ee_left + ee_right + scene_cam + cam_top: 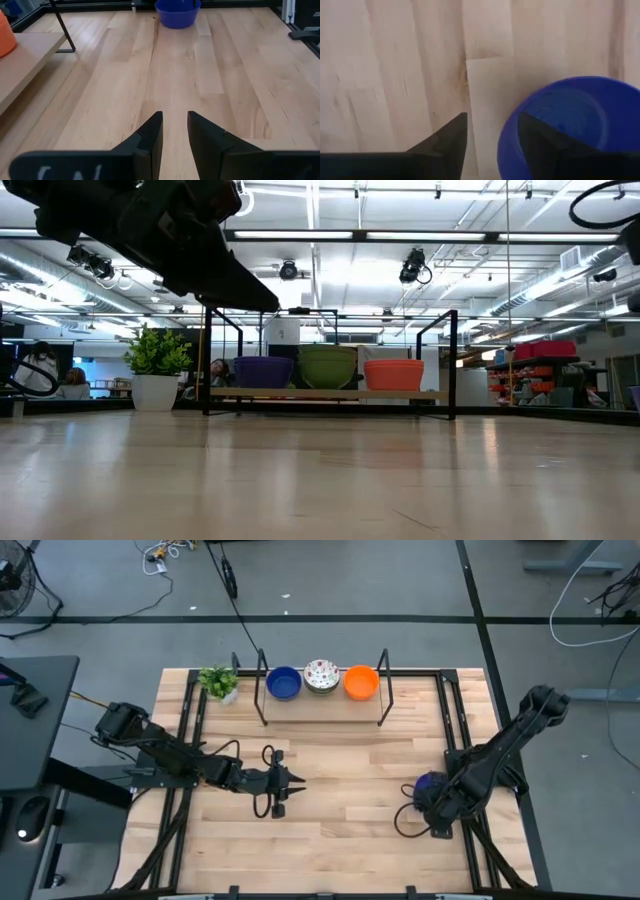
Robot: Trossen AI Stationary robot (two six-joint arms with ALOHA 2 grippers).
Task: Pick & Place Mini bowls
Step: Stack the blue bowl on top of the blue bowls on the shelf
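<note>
A blue mini bowl (428, 782) sits on the table's right half. My right gripper (492, 117) hangs over it, open, with one finger above the bowl's hollow and the other outside its rim. My left gripper (290, 783) hovers open near the table's middle, holding nothing; its wrist view looks level across the boards at that same blue bowl (177, 12). Three more bowls stand in a row on a low shelf at the far edge: blue (283, 683), white with red speckles (321, 675) and orange (361, 682). My right gripper comes from above at the blue bowl's rim (506, 135), one finger (540, 142) inside and one outside. A gap shows between the outer finger and the rim. Whether the inner finger touches the bowl, I cannot tell. The bowl rests on the table.
The shelf (320, 705) has a black metal frame with upright posts at both ends. A small green potted plant (219, 681) stands left of it. Black rails run along the table's left and right sides. Bare boards lie between the two grippers.
</note>
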